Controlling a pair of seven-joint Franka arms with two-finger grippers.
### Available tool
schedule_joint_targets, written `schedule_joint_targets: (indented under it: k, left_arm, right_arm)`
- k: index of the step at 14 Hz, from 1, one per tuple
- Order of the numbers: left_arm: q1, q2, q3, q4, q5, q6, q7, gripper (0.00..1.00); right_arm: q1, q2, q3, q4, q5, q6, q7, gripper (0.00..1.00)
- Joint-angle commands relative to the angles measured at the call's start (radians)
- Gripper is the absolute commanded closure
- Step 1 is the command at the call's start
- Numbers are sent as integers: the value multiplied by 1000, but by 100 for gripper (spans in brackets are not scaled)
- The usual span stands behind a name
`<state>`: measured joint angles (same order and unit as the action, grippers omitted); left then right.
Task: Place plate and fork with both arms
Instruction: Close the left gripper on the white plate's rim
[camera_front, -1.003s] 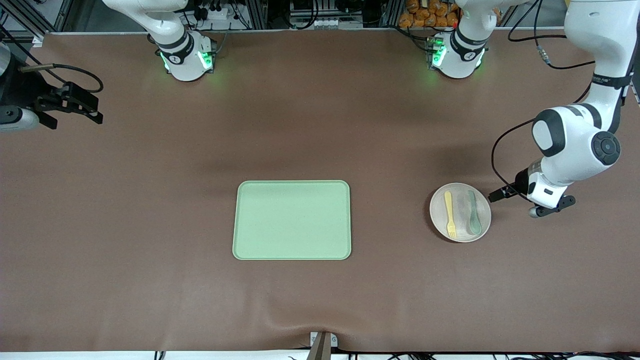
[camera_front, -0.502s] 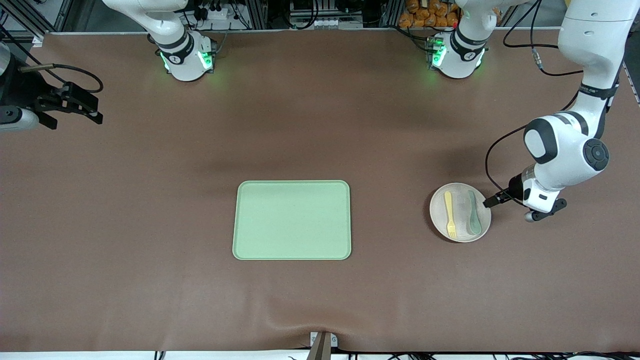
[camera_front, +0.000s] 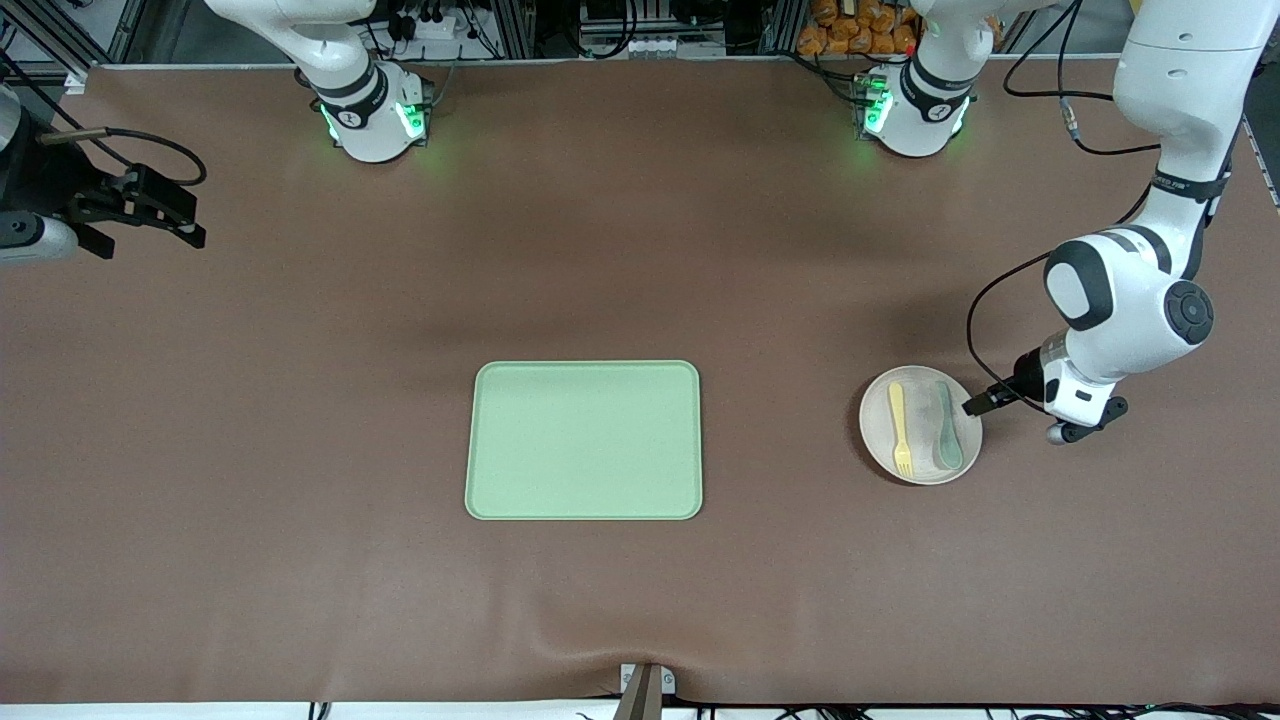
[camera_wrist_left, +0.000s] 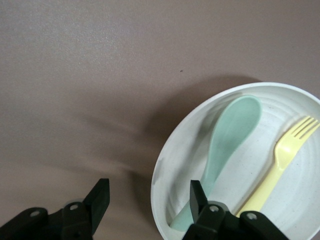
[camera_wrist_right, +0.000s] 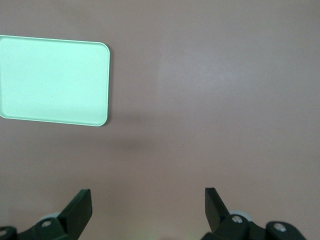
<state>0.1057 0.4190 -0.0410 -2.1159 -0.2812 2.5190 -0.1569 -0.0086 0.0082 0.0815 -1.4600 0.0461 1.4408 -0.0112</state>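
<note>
The left pincer (camera_wrist_left: 148, 200), open, straddles the plate (camera_wrist_left: 170, 170) rim; the right pincer (camera_wrist_right: 148, 207) waits open over bare desk (camera_wrist_right: 210, 100).

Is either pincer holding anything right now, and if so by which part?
Nothing is held. The left pincer is open, straddling the plate rim; the right pincer is open over bare table.

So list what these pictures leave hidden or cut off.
- Plate: in the left wrist view its rim runs off the picture's edges, and the left gripper straddling that rim covers part of it.
- Fork and spoon: the fork's handle end and part of the spoon's handle hidden there by one finger.
- Right gripper: in the front view, its arm is cut by the edge.
- Tray: cut by the right wrist view's edge.
</note>
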Motion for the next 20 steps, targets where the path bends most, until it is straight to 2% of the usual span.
schedule_joint_targets:
  k: [1,5,7,12,14,18,20]
  left_arm:
    - [6,29,-7,28,-33,12,10,37]
    - [6,57,-7,47,-33,12,10,44]
    - [6,64,-7,60,-35,12,10,51]
    - [5,87,-7,79,-61,12,10,83]
    - [0,101,-7,89,-73,12,10,86]
    - [-6,118,-8,106,-76,12,10,100]
    - [-12,118,-16,108,-76,9,10,100]
  right_arm:
    - [-11,6,4,12,15,0,-12,0]
    - [-13,6,4,12,14,-2,-12,0]
    - [-13,6,4,12,14,-2,-12,0]
    - [-13,6,4,12,15,-3,-12,0]
    - [-13,6,4,12,15,-3,-13,0]
    - [-14,6,4,12,14,-3,-13,0]
    - [-14,6,4,12,14,-3,-12,0]
